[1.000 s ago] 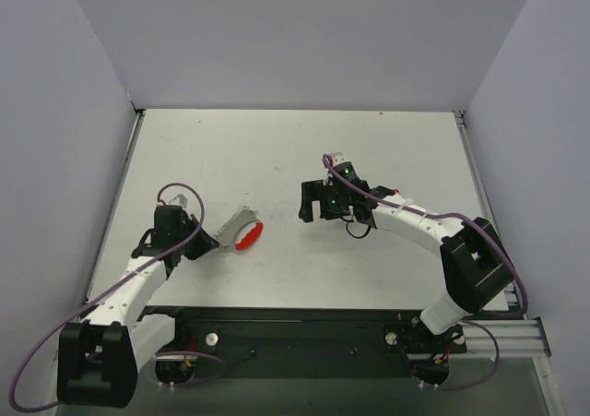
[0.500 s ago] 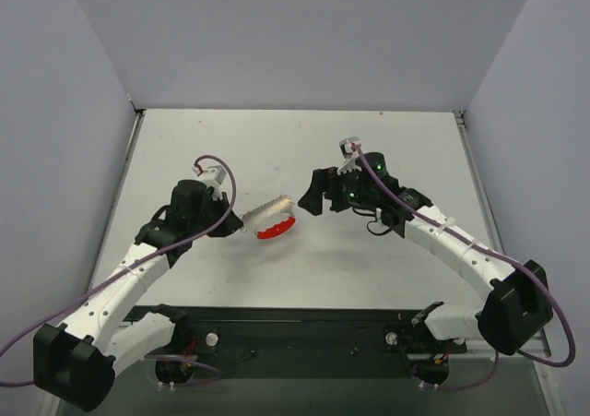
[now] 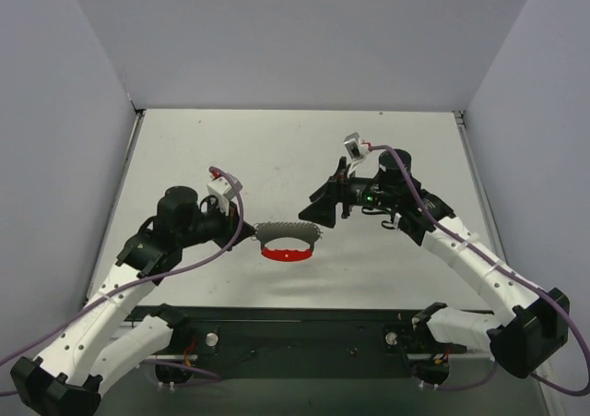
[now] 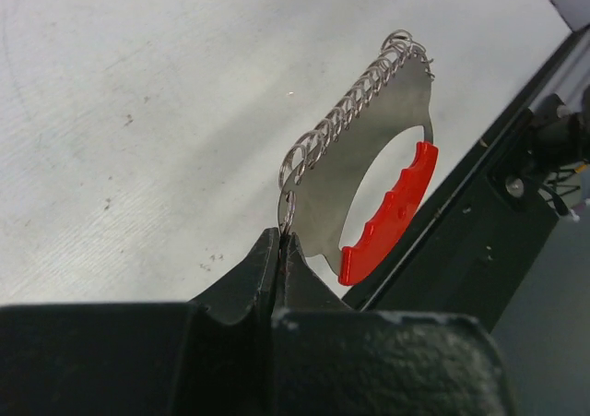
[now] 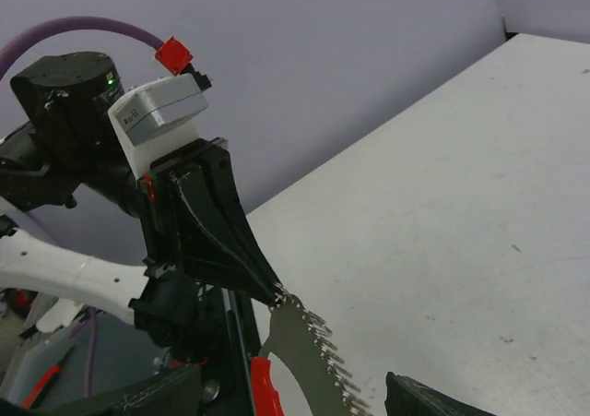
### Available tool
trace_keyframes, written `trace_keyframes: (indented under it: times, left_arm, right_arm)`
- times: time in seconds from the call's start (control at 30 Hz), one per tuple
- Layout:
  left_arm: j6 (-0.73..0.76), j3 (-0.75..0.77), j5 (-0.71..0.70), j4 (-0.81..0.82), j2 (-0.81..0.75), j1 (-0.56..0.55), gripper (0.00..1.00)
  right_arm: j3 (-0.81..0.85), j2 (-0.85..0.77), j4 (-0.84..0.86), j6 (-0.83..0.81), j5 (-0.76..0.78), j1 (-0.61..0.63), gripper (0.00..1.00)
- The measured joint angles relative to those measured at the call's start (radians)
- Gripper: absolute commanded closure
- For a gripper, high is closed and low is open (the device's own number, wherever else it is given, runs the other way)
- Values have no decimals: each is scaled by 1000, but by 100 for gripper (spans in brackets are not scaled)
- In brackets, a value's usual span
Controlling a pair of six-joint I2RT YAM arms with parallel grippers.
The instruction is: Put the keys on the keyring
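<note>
The keyring (image 4: 355,172) is up in the air over the middle of the table (image 3: 277,148), not touching it. It's a thin silver plate w/ a red arc (image 4: 392,218) on one side & a row of small rings (image 4: 355,102) along the other edge. The left gripper (image 4: 279,250) is squeezed tight on one corner of it, so the ring sticks out from the tips. The right gripper (image 3: 313,218) is just beside the far end. Its jaws are wide apart w/ nothing in them. In its own wrist view the ring's bumpy edge sits btw its two fingers. No keys show in any view. Maybe they're too tiny, can't tell.

Step in hand, I think: the right one takes the free end so both arms can work the ring. To do it well, go slow & close on the flat plate, not on the little rings, b/c they'd slip. The left must hold firm & not wobble. Don't twist, or the thin plate may pop out.
</note>
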Motion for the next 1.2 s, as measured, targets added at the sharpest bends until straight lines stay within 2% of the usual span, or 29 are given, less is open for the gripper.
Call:
trace_keyframes:
  times: [0.1,0.23,0.33,0.53,0.77,0.9,1.2]
  left_arm:
    - [23,5,85,10,-27,-1,100]
    - [41,22,190,22,-10,-1,100]
    - [48,35,245,24,15,-1,100]
    - [48,62,336,38,66,-9,100]
    - [44,79,369,47,112,-29,100]
    - [40,86,372,54,113,-40,100]
    - [32,103,375,65,127,-61,100]
  right_arm:
    - [1,2,2,-19,-68,23,24]
    - [8,5,-7,-60,-125,71,38]
    - [23,6,-27,-90,-142,100,44]
    - [71,31,-78,-155,-143,152,45]
    - [84,92,-121,-212,-114,189,50]
    - [108,119,-150,-245,-81,209,61]
    - [154,147,-185,-276,-21,246,66]
